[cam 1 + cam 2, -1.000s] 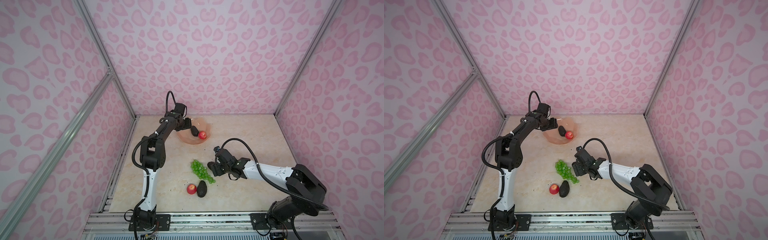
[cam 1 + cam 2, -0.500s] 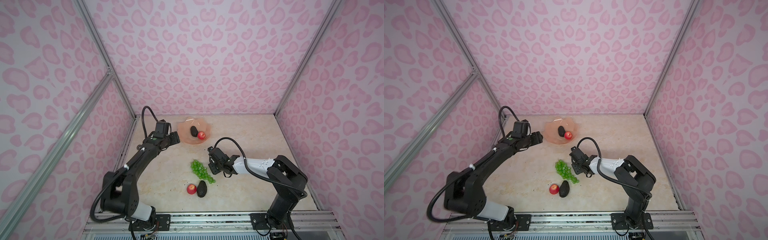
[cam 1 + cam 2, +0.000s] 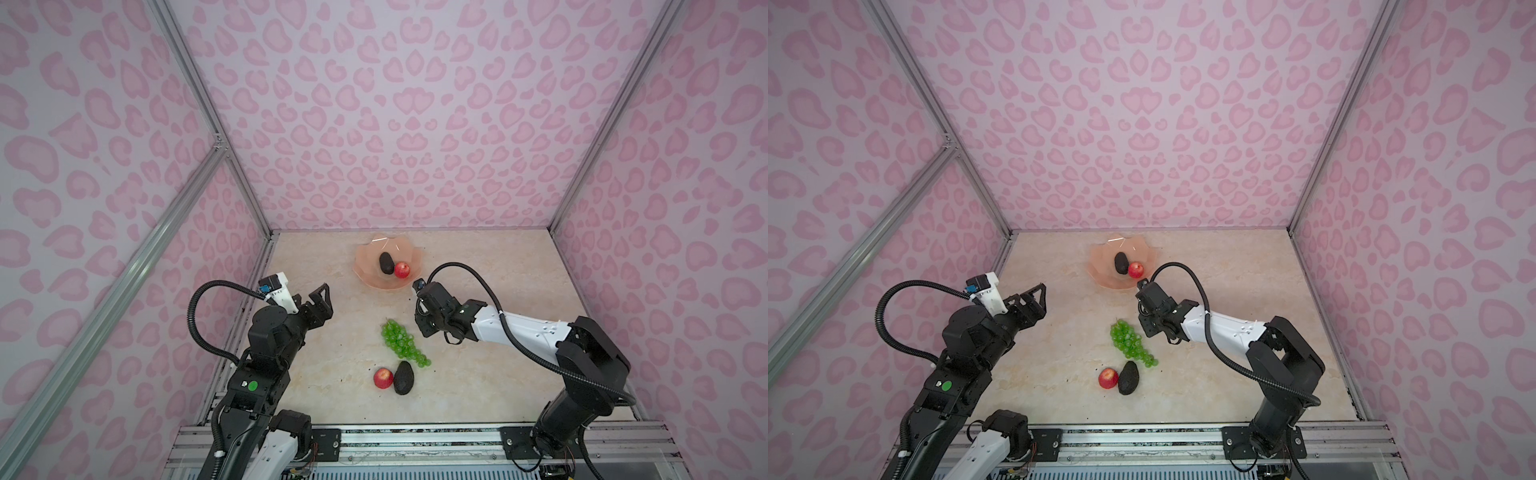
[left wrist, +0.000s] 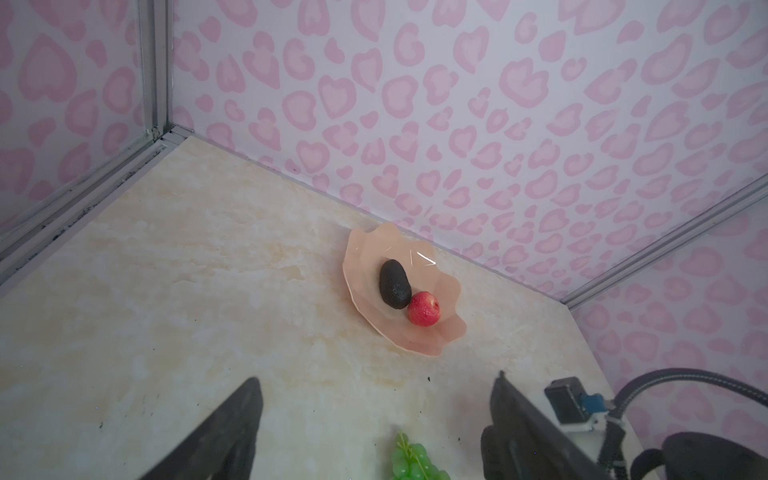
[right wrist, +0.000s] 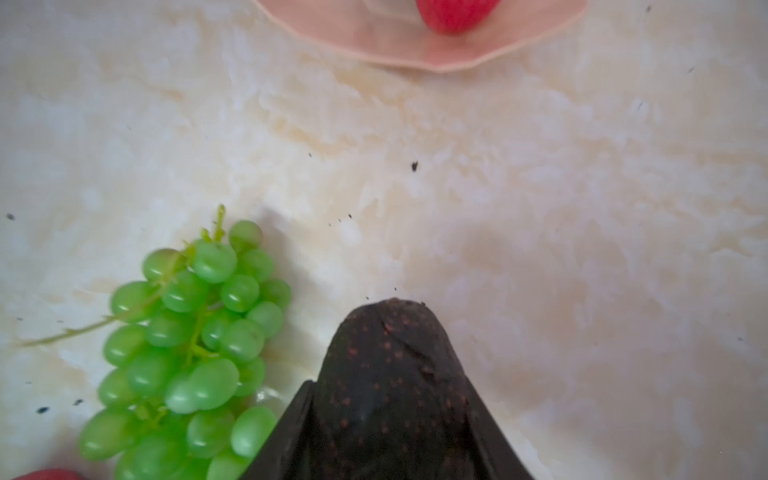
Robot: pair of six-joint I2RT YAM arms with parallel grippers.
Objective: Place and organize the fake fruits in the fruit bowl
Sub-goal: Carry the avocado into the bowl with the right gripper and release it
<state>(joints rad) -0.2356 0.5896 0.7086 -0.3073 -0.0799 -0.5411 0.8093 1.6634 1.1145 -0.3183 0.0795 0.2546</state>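
Left claw (image 3: 309, 296) hangs over the left part of the tabletop (image 3: 478, 374), jaws spread wide, nothing between them. Fruit bowl (image 3: 370, 278) sits toward the back wall. Inside it lie the bowl avocado (image 3: 386, 263) and the bowl apple (image 3: 402, 270), touching, with much of the floor bare. Grapes (image 3: 401, 343) lie mid-tabletop in front of the bowl. The loose apple (image 3: 383, 378) and loose avocado (image 3: 403, 377) sit side by side at their near end. Right claw (image 3: 424, 329) points down just beside the grapes. In the right wrist view its jaws are closed on the held avocado (image 5: 390, 353), narrow end jutting forward (whether it has cleared the tabletop, I cannot tell). Judged step: carry this avocado to the bowl. To do it well, lift straight up first, so the jaws do not drag the grape stems lying just beside. Cross the bowl's near rim high rather than nudging the scalloped edge. Set the fruit into a bare patch of the bowl, beside its twin and not on top of it, then let go low so the rounded body does not roll out.
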